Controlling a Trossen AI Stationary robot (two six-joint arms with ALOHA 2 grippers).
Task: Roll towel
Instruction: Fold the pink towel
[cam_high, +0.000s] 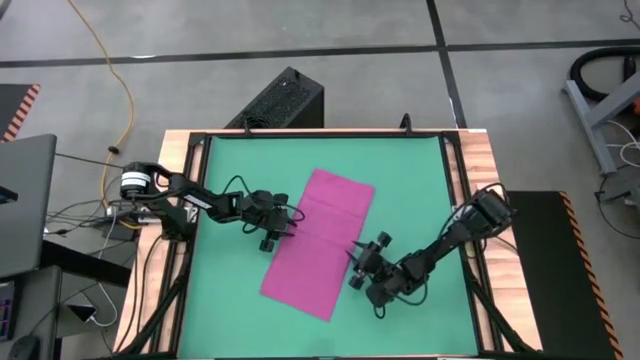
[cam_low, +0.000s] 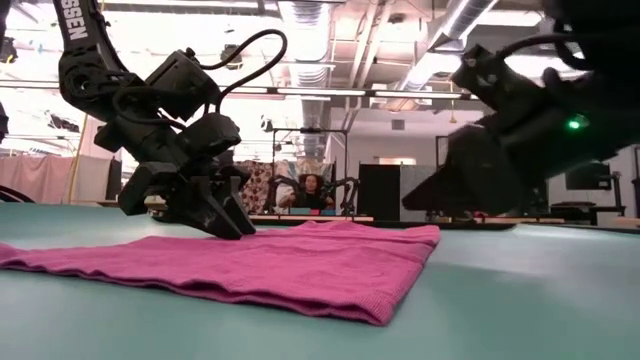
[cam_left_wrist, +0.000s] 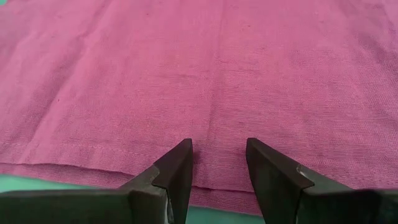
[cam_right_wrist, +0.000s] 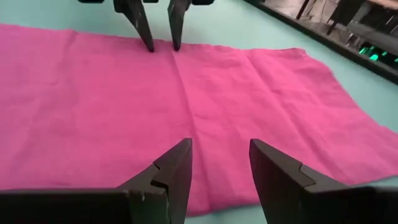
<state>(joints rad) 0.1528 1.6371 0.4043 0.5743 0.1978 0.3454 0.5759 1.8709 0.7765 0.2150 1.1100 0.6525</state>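
The magenta towel (cam_high: 318, 245) lies spread flat on the green mat (cam_high: 240, 160), its long axis running from far right to near left. My left gripper (cam_high: 290, 222) is open and slants down at the middle of the towel's left long edge (cam_left_wrist: 93, 168); across the cloth, the right wrist view shows its fingers (cam_right_wrist: 144, 31). My right gripper (cam_high: 356, 256) is open and hovers over the middle of the towel's right long edge (cam_right_wrist: 205, 205), opposite the left one. Nothing is between either pair of fingers. In the low view the towel (cam_low: 300, 265) rests flat with a thick near edge. My left gripper's open fingertips (cam_low: 238, 228) come down slanting from the table's left onto the towel's left long edge, one on each side of the middle crease (cam_left_wrist: 219, 93). I cannot tell whether they touch the cloth.
A black frame (cam_high: 470, 160) borders the mat. A black box (cam_high: 285, 95) stands just beyond the far edge, and a laptop (cam_high: 25, 200) and cables lie off the left side. A person (cam_low: 312, 190) sits in the room behind. Bare mat lies on both sides of the towel.
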